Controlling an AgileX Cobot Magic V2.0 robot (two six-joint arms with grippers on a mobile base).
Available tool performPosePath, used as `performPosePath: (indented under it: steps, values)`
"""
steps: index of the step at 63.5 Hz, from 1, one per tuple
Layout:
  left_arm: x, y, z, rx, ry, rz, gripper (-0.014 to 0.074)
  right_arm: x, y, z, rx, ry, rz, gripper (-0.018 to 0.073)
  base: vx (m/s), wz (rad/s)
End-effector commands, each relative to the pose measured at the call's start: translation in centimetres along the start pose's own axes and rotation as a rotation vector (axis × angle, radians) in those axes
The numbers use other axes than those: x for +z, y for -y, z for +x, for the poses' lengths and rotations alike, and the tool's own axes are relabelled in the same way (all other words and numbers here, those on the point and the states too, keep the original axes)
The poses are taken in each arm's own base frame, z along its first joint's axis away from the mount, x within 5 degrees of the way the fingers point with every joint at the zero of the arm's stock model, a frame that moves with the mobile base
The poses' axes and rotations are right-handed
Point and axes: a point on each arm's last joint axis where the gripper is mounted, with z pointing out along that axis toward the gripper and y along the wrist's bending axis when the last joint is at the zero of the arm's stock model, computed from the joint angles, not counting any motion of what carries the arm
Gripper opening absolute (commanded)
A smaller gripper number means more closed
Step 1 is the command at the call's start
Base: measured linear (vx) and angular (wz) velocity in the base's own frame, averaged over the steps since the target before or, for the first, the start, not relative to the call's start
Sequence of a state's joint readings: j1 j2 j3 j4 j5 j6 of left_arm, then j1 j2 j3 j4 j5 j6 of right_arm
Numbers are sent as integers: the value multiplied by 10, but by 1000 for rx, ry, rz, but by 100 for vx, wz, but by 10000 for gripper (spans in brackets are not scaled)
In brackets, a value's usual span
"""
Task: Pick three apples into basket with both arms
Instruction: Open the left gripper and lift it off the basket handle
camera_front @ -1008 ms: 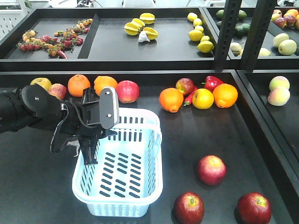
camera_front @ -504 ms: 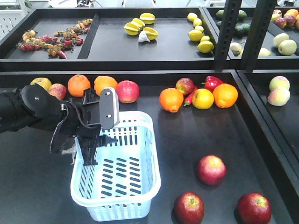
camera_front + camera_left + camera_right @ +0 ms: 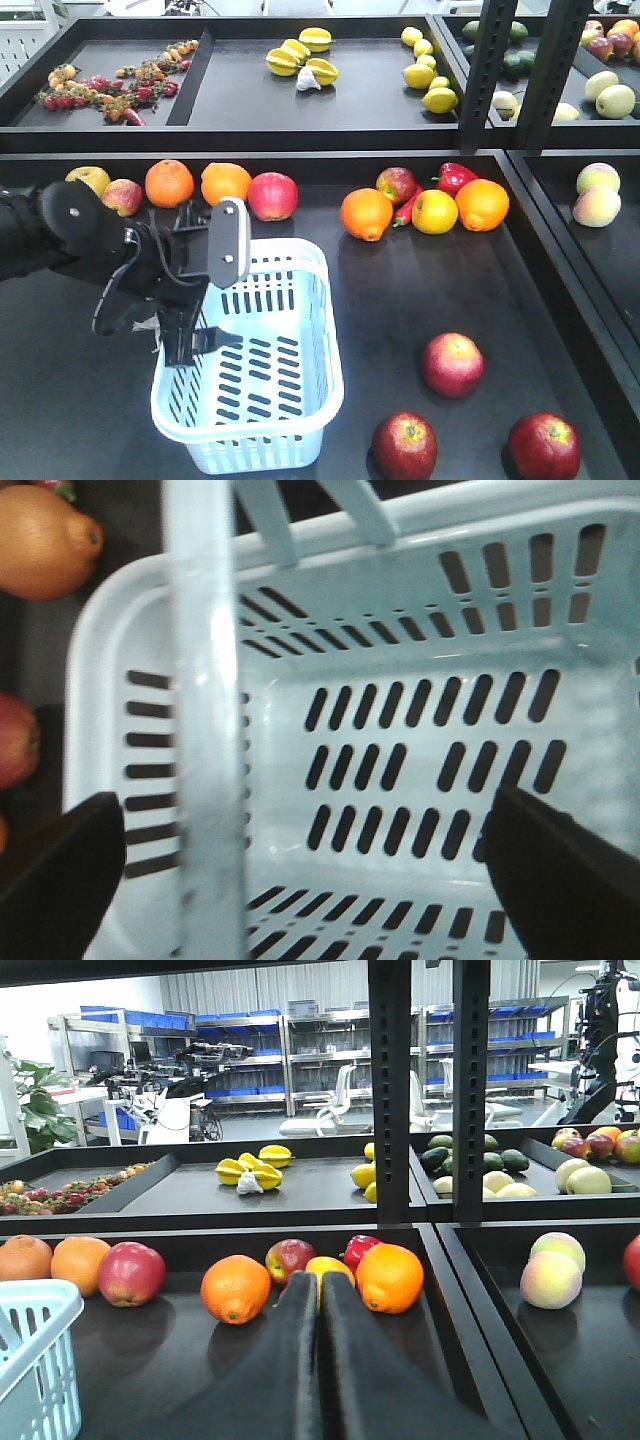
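Hovering over the basket's [image 3: 250, 446] left rim, the left gripper [image 3: 200, 338] had its jaws spread wide and empty, with the handle [image 3: 205, 730] between them. Three apples [image 3: 452, 364] [image 3: 404, 446] [image 3: 543, 446] lay near and right of the basket, well apart from that gripper. The right gripper [image 3: 320, 1360], pinched closed, faced the far fruit [image 3: 389, 1278].

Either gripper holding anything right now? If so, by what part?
Nothing held. Left gripper is open over the basket, its handle between the fingers, unclamped; right gripper is shut on nothing.

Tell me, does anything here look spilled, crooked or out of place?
Nothing spilled or damaged. The one oddity is a red pepper beside an orange in the fruit row; the basket stands upright and empty.
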State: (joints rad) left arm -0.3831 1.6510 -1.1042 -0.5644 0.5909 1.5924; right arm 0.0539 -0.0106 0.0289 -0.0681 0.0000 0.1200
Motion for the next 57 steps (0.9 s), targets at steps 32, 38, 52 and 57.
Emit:
performPosePath:
  steps: [32, 38, 52, 57]
  values:
    - [-131, 7, -36, -239, 121, -252, 695, -1, 0, -2, -10, 67, -4, -9, 0, 0]
    - [-154, 12, -37, -350, 130, -323, 688, -1, 0, -2, -10, 67, -4, -9, 0, 0]
    - [-202, 28, -32, -614, 157, -455, 672, -1, 0, -2, -10, 66, -4, -9, 0, 0]
    - [-218, 34, -31, -669, 182, -512, 662, -1, 0, -2, -10, 66, -4, -9, 0, 0]
